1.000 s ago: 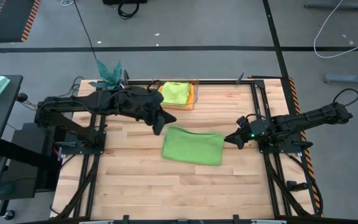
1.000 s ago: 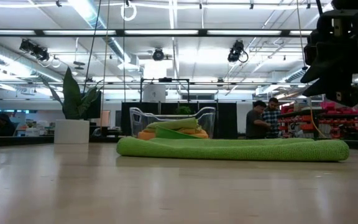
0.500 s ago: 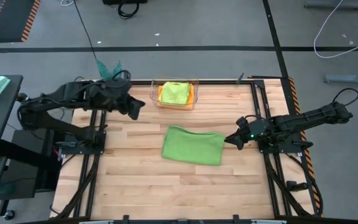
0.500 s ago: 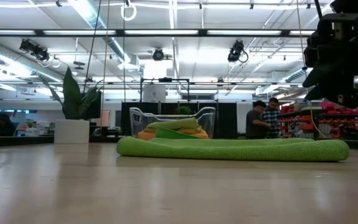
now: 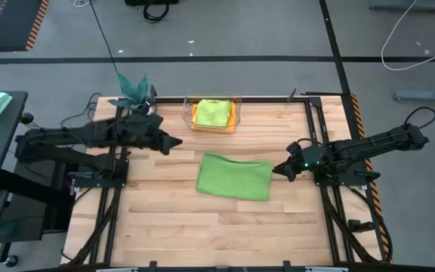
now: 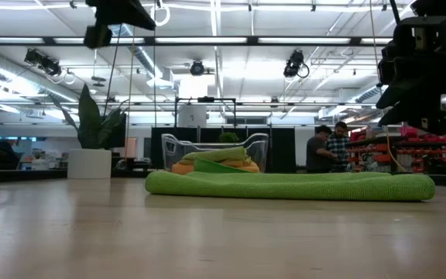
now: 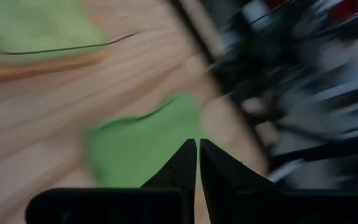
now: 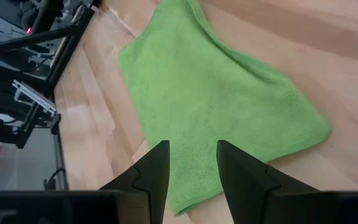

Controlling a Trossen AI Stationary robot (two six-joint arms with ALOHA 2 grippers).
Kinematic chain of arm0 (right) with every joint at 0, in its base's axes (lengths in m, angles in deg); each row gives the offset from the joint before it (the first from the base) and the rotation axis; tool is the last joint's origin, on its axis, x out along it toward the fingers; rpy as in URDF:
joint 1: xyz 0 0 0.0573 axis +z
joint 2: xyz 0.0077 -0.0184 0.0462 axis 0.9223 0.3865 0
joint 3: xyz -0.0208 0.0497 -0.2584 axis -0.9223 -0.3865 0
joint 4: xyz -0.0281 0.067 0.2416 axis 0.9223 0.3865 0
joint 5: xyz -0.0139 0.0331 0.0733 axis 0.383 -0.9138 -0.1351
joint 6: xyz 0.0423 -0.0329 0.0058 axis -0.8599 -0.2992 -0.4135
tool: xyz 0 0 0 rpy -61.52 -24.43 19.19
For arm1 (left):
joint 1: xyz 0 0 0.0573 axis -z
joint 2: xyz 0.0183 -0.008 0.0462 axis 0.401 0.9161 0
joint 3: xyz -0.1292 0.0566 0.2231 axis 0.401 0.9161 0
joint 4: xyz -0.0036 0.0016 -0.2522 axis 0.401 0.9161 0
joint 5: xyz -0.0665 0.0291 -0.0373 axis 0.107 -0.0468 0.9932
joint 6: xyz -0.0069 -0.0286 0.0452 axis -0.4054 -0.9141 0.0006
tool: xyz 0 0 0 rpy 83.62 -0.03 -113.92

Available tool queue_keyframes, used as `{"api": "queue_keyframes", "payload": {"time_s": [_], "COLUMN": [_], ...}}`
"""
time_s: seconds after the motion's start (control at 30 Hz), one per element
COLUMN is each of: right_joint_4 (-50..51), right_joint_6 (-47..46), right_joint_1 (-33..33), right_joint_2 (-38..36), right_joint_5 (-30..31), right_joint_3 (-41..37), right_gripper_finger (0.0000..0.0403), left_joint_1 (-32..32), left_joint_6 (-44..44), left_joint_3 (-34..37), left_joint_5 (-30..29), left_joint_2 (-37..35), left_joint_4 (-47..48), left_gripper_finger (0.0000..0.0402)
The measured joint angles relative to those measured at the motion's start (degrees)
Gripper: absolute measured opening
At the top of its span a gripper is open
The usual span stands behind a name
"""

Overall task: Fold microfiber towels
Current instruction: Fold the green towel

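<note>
One plush green towel (image 5: 235, 177) lies folded flat, rectangular, on your wood table (image 5: 172, 227). Left gripper (image 5: 174, 143) pinched closed, seemingly empty; right gripper (image 5: 278, 170) gapes, holding nothing.

No readable text, label, brand, number or sign is showing anywhere in these views, on the desk or in the room behind.

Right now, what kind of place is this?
Probably a large open robotics lab or workshop: a wooden table with framed arm mounts, taped floor lines, ceiling strip lights, and people by racks behind.
</note>
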Motion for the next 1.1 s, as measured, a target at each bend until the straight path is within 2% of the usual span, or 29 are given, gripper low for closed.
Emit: {"api": "queue_keyframes", "payload": {"time_s": [0.17, 0.27, 0.37, 0.5, 0.73, 1.1], "right_joint_4": [-1.2, -1.5, -1.5, -1.7, -1.6, -1.6], "right_joint_6": [-0.8, -0.8, -0.9, -1.5, -1.8, -4.0], "right_joint_1": [0.0, 0.0, 0.0, 0.0, 0.0, 0.0], "right_joint_2": [0.0, 0.0, 0.0, 0.0, 0.2, 1.4], "right_joint_5": [-3.1, -3.8, -3.8, -3.8, -2.3, -1.4], "right_joint_3": [0.0, 0.0, 0.0, 0.0, 0.0, 0.0], "right_gripper_finger": [0.0140, 0.0140, 0.0140, 0.0140, 0.0140, 0.0140], "left_joint_1": [0.0, 1.1, 2.1, 3.0, 3.0, 3.0], "left_joint_6": [-8.2, -12.5, -15.7, -17.1, -17.7, -19.0], "left_joint_3": [19.2, 27.7, 33.2, 36.0, 36.3, 36.3], "left_joint_5": [1.7, 1.9, 1.8, 1.8, 1.8, 8.9], "left_joint_2": [-6.3, -6.9, -6.5, -6.1, -2.4, 13.2], "left_joint_4": [-25.5, -34.6, -41.1, -44.3, -40.2, -40.9], "left_gripper_finger": [0.0035, 0.0038, 0.0038, 0.0033, 0.0030, 0.0036]}}
